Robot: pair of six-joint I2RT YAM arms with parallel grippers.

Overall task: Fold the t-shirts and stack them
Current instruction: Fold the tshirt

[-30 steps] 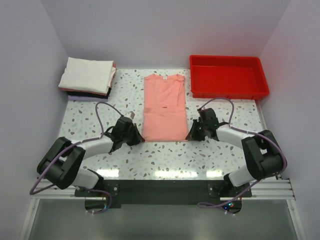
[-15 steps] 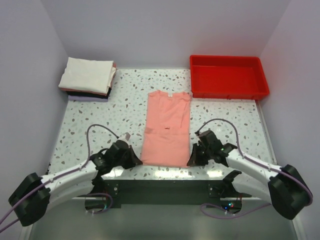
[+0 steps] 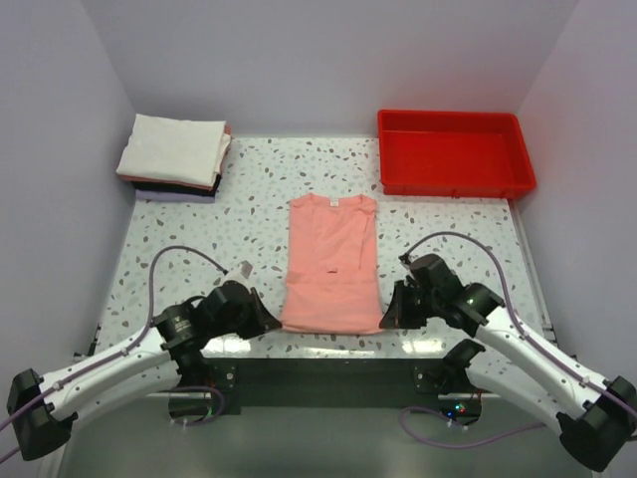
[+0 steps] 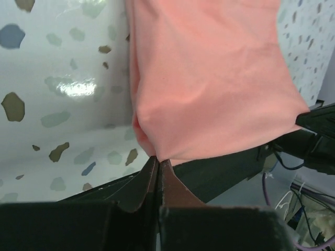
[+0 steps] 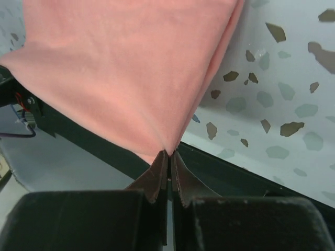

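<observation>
right tool (image 5: pixel 168 157) pinched on corner of salmon-pink t-shirt (image 5: pixel 120 68), above speckled table (image 5: pixel 277 104).

on the table (image 3: pixel 199 244) the flat t-shirt (image 3: pixel 331 261) lies central, the stack of folded t-shirts (image 3: pixel 174 151) far left behind it, the tray (image 3: pixel 456 185) far right.

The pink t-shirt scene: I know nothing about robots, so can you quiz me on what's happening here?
1. True or false: the left gripper and the right gripper are each shut on a near corner of the salmon-pink t-shirt.
2. The stack of folded t-shirts sits at the table's: A far-left corner, B far-right corner, C near edge.
3. Fill in: the stack's top tee is ___.
Key: 1 true; 2 A; 3 white.
</observation>
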